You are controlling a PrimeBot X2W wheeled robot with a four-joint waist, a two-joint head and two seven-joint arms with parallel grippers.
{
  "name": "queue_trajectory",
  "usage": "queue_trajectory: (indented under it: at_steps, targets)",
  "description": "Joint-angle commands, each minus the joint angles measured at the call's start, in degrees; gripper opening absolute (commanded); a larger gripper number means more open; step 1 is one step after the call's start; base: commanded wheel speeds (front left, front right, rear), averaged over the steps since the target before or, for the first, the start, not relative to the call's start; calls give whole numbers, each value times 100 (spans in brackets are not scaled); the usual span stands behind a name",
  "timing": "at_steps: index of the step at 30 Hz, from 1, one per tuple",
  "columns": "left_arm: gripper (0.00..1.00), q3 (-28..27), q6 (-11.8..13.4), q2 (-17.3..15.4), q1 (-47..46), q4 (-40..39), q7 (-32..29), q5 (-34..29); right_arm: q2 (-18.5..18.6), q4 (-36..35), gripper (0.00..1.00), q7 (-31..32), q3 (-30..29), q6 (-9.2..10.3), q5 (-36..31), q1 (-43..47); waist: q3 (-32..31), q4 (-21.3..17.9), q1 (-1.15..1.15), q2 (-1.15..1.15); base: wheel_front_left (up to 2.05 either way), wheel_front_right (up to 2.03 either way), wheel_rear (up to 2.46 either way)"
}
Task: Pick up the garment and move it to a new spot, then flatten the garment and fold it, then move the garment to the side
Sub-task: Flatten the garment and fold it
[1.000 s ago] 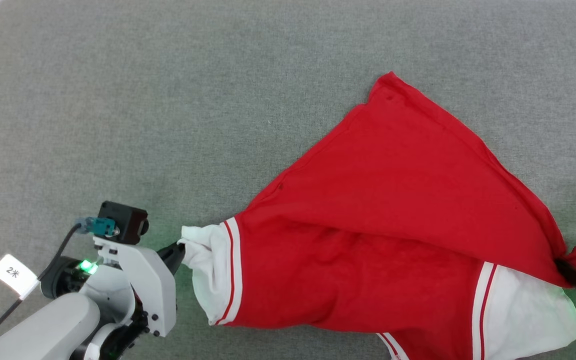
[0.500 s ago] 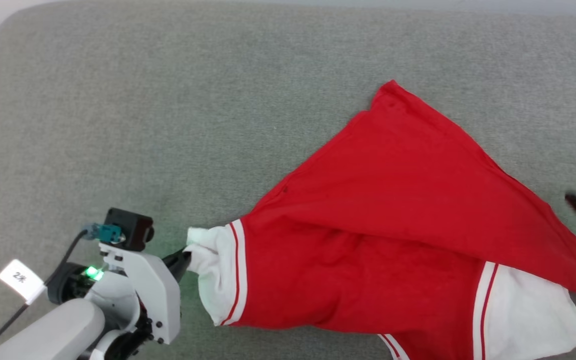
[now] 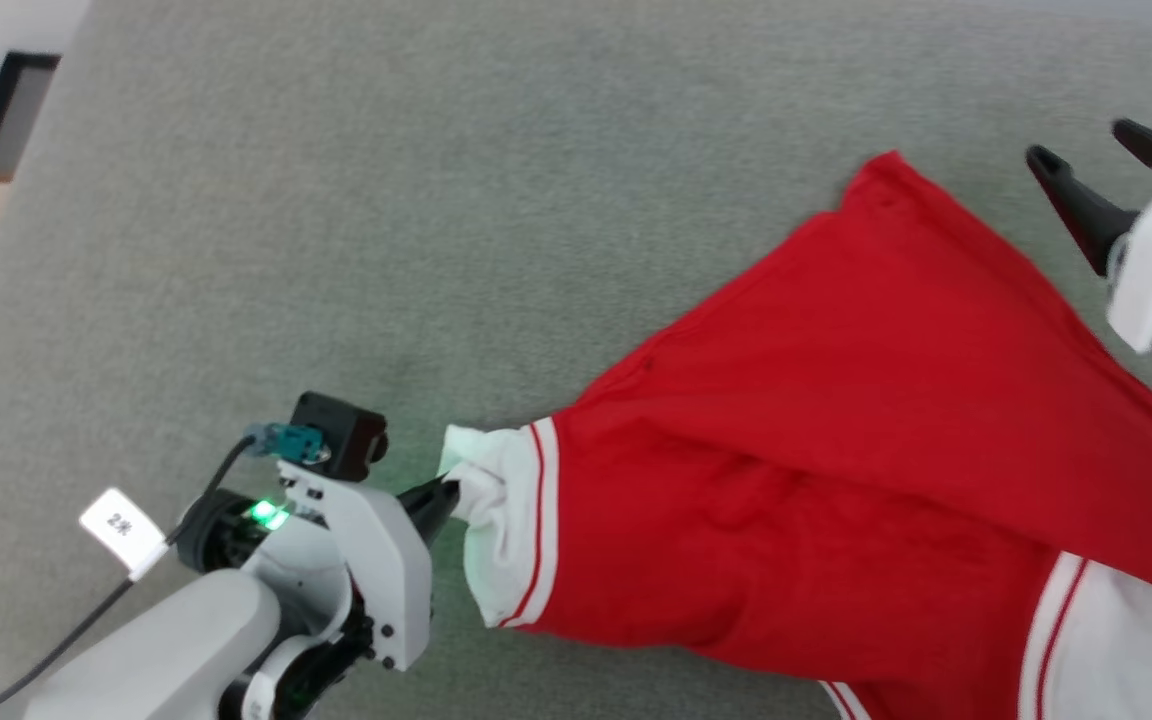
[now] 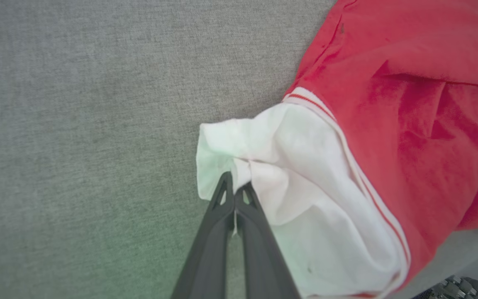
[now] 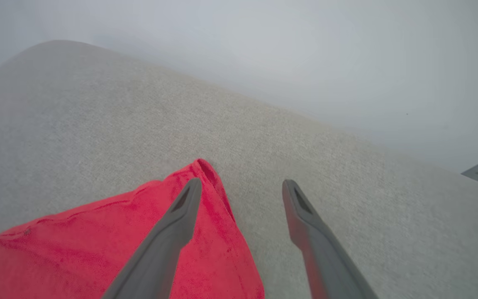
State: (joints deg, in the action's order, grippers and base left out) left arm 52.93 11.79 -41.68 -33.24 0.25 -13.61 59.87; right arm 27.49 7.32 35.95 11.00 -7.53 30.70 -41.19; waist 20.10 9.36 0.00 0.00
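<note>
Plainly, your garment (image 3: 836, 450) lay low across the right half of the grey surface (image 3: 436, 200), red body uppermost. It was creased and doubled over itself rather than flat, and no lettering showed. Its near white sleeve (image 3: 496, 530) pointed toward your left side, and the second white sleeve (image 3: 1116, 640) ran off the lower right edge of the head view. A red corner (image 3: 891, 165) reached farthest up the surface.

You had the left gripper (image 3: 443, 495) clamped on the bunched cuff of that near sleeve. The left wrist view showed its two fingers pressed together with a fold of white cloth caught between them. Your right gripper (image 3: 1081, 142) hung just beside the red corner, fingers spread wide and holding nothing. In the right wrist view one finger crossed over the red cloth, though I could not tell whether it touched.

I judged the cloth light, soft and limp. It would sag and drag rather than hold a shape, and a pinch on a single layer could slip. You would have done best to take hold at hems and corners. The red corner was nearest for your right, and a pull against the left's grip would have flattened the body.
</note>
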Motion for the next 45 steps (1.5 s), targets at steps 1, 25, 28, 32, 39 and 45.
queue_trajectory:
  at_steps: [1,25,28,32,39,45]
  targets:
    - [0,12,-35,57,-84,23,1,-50,12,203,100,-81,180,9,27,-193,164,228,0,0,0,0,0]
    - [0,120,-434,602,-415,688,141,-49,462,3320,0,791,3317,10,1092,-2287,495,790,0,0,0,0,0]
    - [0,54,-408,498,-484,707,84,-16,501,3333,0,601,3341,11,1226,-2503,425,683,0,0,0,0,0]
    - [0,-87,-335,259,-755,619,-98,-41,515,3218,0,254,3290,10,1420,-2712,269,505,0,0,0,0,0]
    - [0,-316,-328,-211,-1755,507,-787,-205,658,3022,0,-260,3159,10,1689,-2881,-92,133,0,0,0,0,0]
    - [0,-486,-390,-376,-2874,741,-1388,-438,691,2846,0,-620,2907,10,1756,-3048,-355,-179,0,0,0,0,0]
